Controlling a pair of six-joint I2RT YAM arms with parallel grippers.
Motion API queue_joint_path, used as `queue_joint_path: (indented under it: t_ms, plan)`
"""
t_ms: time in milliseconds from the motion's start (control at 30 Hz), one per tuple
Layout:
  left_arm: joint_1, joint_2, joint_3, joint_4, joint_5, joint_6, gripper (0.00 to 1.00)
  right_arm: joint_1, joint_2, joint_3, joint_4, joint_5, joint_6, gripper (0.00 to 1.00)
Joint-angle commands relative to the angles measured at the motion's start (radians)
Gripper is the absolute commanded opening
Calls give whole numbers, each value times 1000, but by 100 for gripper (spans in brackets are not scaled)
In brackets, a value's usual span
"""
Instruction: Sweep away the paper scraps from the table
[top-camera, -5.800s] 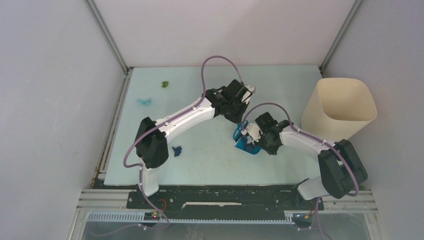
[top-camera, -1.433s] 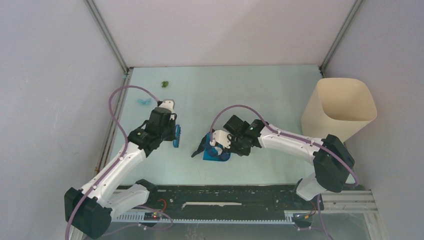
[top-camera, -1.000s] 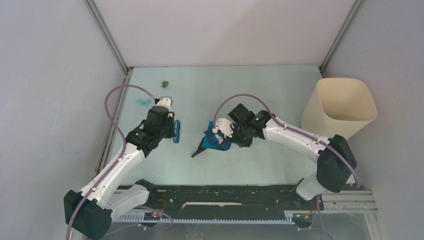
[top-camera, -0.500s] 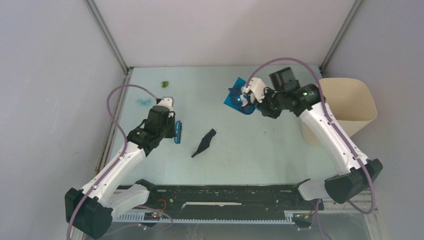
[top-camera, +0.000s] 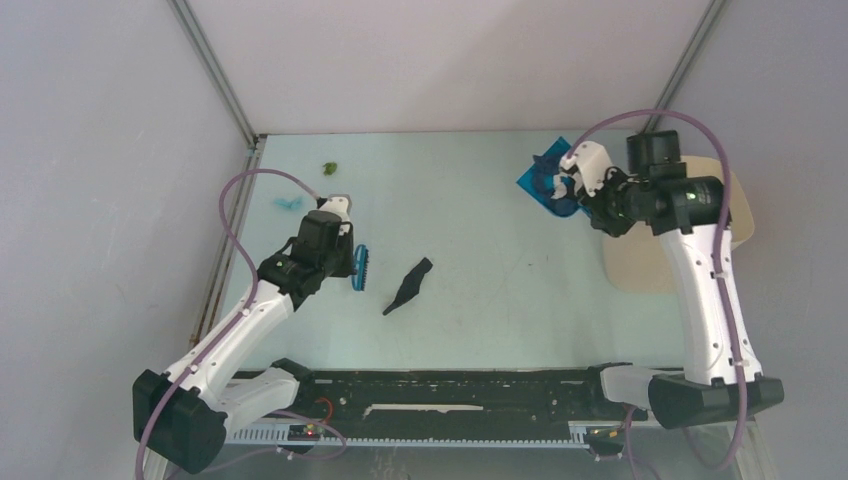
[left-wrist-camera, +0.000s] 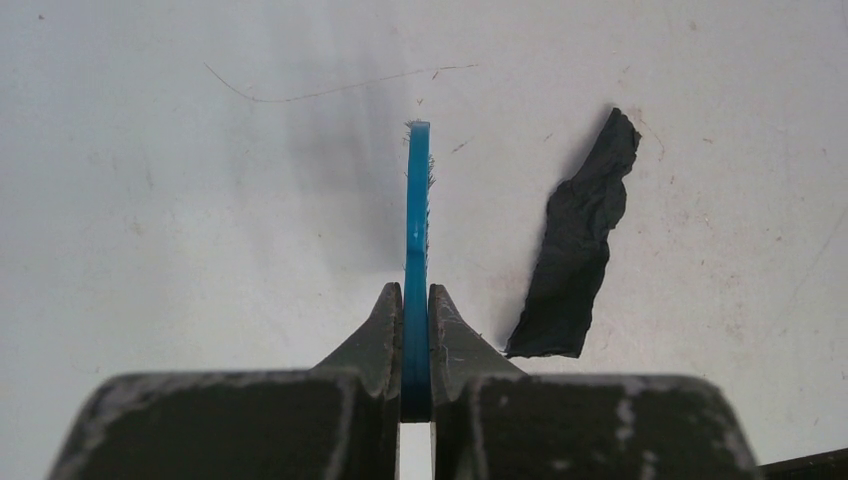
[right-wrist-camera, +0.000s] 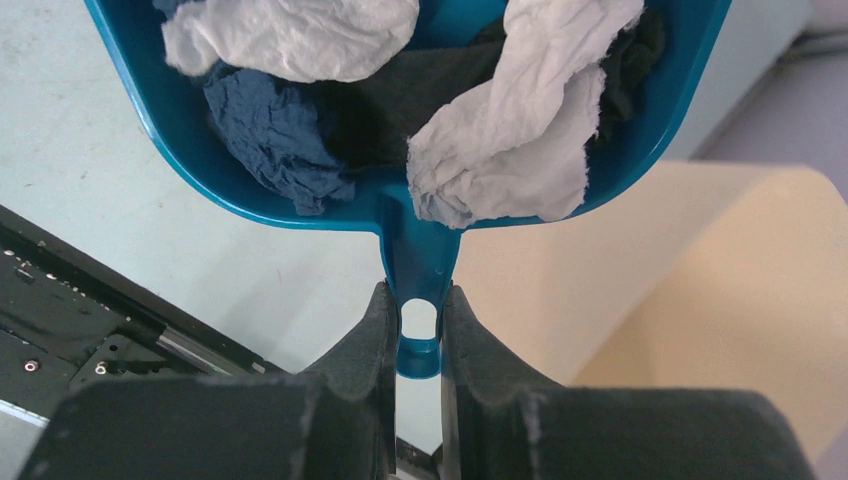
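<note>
on the pale mint worktop (top-camera: 500, 300) a flat, creased black paper scrap (top-camera: 408, 286) lies with its long axis slanting near-left to far-right, just right of the left gripper (left-wrist-camera: 415, 300), which is clenched on a blue hand brush (left-wrist-camera: 417, 200). a green scrap (top-camera: 328, 168) and a cyan scrap (top-camera: 289, 203) lie beyond that gripper toward the far-left corner. the right gripper (right-wrist-camera: 420, 305) clamps the handle of a blue dustpan (right-wrist-camera: 165, 115) holding white, navy and black wads (right-wrist-camera: 300, 35), beside the cream bin (right-wrist-camera: 700, 300).

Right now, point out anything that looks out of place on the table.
A black paper strip lies loose mid-table beside the brush, outside the loaded dustpan, which is held up near the bin.
</note>
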Motion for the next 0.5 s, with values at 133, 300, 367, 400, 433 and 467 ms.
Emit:
queue_joint_path:
  t_ms: [133, 300, 367, 400, 433, 467]
  plan:
    - [8, -15, 19, 30, 40, 14, 0, -293, -56, 85, -120, -96, -137, 7]
    - [8, -15, 16, 30, 62, 12, 0, -454, -62, 94, -139, -121, -202, 7]
    - [8, -12, 17, 30, 71, 12, 0, -514, -58, 94, -134, -112, -225, 7]
    - [8, -10, 17, 30, 73, 12, 0, -542, -53, 95, -128, -103, -233, 7]
    - [8, -10, 16, 29, 76, 13, 0, -571, -44, 98, -125, -91, -239, 7]
    - [9, -10, 17, 28, 73, 14, 0, -596, -33, 106, -122, -79, -246, 7]
